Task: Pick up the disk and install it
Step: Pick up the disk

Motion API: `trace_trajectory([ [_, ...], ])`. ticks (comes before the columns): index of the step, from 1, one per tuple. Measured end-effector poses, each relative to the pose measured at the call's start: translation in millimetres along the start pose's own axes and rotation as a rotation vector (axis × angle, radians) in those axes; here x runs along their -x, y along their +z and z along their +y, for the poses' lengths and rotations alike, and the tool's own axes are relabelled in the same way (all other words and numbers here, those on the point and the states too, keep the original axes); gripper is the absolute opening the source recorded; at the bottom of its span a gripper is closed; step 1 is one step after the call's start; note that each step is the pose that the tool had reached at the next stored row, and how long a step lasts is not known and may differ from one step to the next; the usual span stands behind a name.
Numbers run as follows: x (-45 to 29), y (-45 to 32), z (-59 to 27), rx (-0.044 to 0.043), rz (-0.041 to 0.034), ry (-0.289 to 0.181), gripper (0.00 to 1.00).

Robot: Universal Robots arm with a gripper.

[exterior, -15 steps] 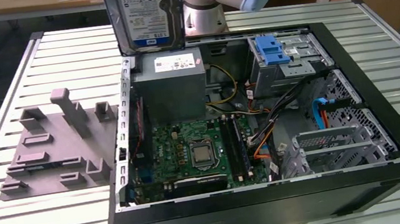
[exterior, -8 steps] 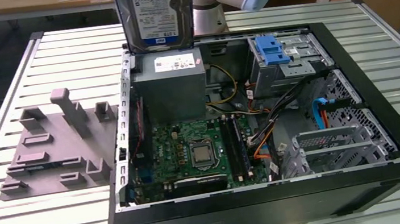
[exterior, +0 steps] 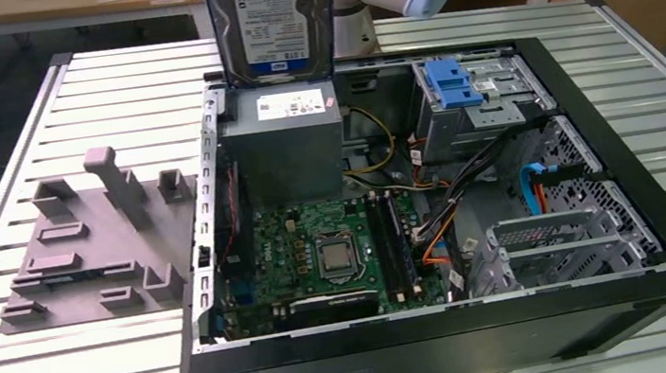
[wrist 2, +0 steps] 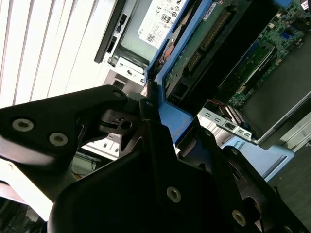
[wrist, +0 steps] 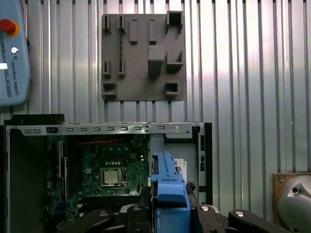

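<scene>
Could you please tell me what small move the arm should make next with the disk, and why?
Probably a shift toward the exterior view's right: the hand holds the disk upright above the grey box, while the drive cage sits further right.

Top of the disk (exterior: 270,18) beyond the exterior view's upper edge
</scene>
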State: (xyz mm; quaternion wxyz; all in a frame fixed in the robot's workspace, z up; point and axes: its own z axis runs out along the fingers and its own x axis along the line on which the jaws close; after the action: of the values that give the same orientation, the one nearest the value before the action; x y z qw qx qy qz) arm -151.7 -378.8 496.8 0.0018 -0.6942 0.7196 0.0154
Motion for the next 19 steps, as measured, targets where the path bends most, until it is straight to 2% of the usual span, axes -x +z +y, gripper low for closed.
trace_trajectory([
  [19, 1.1, -0.6, -30.2, 0.0000, 0.0000, 0.000, 0.36],
])
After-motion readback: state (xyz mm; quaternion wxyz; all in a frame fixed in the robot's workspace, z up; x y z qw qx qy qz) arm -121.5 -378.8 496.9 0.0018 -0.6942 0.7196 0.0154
